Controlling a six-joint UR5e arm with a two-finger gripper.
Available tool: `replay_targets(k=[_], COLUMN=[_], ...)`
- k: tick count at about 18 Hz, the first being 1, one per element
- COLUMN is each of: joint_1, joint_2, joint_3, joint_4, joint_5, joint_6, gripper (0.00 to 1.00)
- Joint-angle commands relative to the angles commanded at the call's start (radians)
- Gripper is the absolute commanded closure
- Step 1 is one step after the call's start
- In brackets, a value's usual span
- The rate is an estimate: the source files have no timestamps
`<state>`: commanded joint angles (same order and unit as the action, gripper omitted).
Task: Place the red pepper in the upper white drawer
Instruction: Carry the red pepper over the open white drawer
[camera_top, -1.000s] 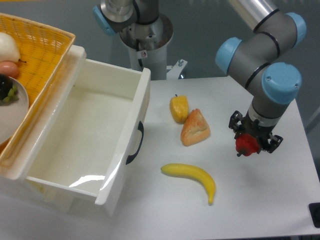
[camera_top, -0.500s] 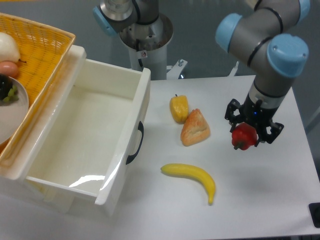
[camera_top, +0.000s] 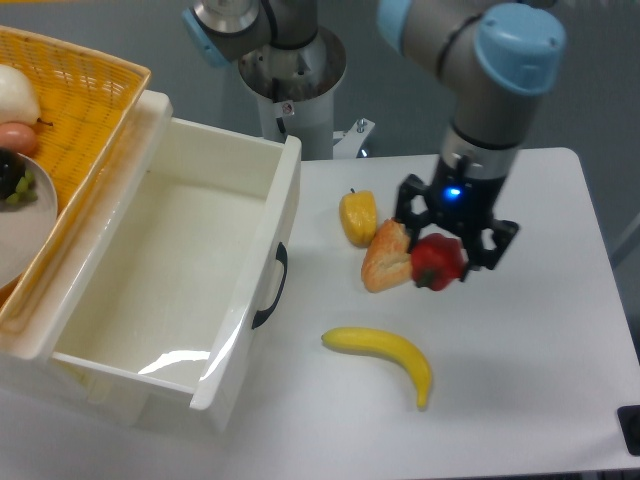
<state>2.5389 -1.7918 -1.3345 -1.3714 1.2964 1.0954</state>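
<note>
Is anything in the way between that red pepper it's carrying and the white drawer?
Nothing visible blocks it. The gripper holds the red pepper up in the air; the bread and yellow pepper lie on the table along the route. The drawer is open, with nothing visible inside.

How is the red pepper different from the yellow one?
The red pepper is held up in the gripper; the yellow pepper lies on the table. The red one looks rounder, the yellow one longer. Both are small and glossy.
</note>
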Motion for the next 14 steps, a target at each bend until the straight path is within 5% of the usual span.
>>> replay_targets(k=[6,14], joint_1=[-0.107,-0.232], joint_2=[0.065,0.066], joint_3=[-0.014,-0.038], joint_4=[-0.002,0.003], joint_5=[-0.022,-0.016], joint_6=[-0.048,0.037], gripper=[0.86,0.86])
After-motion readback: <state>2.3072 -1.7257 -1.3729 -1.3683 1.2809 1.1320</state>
